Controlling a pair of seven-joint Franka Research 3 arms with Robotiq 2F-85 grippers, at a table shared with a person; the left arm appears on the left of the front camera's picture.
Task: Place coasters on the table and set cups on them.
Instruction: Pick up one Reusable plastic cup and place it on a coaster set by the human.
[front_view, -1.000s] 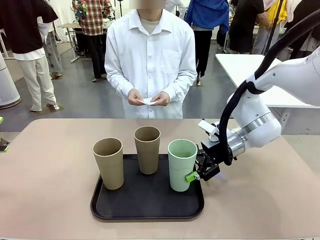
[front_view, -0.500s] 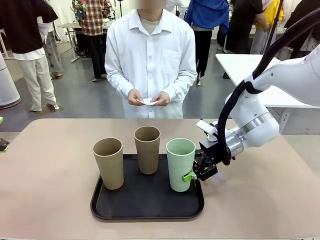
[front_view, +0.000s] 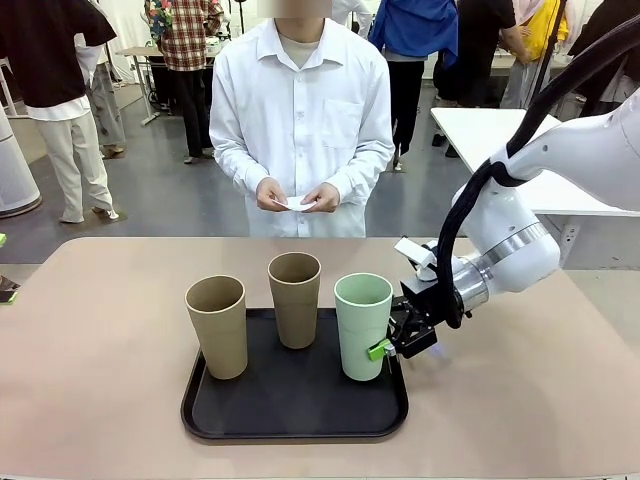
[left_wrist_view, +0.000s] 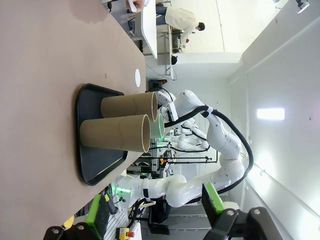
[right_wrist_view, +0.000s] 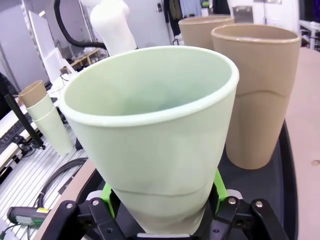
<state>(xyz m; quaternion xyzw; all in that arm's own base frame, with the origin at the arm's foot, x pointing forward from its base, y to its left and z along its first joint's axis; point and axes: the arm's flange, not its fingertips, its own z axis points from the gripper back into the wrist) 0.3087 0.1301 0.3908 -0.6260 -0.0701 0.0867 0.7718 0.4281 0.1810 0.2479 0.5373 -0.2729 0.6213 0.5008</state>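
Front view: the mint green cup (front_view: 362, 322) stands upright by the right edge of the black tray (front_view: 296, 428), about midway along that edge. The right gripper (front_view: 374, 351) comes in from the right and is clamped on the cup's lower wall, with one green pad showing on the near side. Can't tell whether the cup's base is resting on the tray floor or just off it.

In the right wrist view the same cup (right_wrist_view: 155, 130) sits between the green pads (right_wrist_view: 219, 186), and both press on the wall close to the base (the cup looks tilted here; could be the wide lens).

The front tan cup (front_view: 217, 328) is at the tray's left edge, about midway along that edge. The back tan cup (front_view: 295, 300) is at the middle of the tray's far edge. Both are upright and no cup touches another.

The tray lies on the table (front_view: 90, 340), centred and close to the near edge.

Coasters: a thin white disc lying on the table to the right of the tray, seen in the left wrist view; the right arm hides it in the front view. Count not readable.

In the left wrist view (rolled sideways) the left gripper (left_wrist_view: 155, 217) has its jaws spread wide with nothing between them. It is well apart from the tray.
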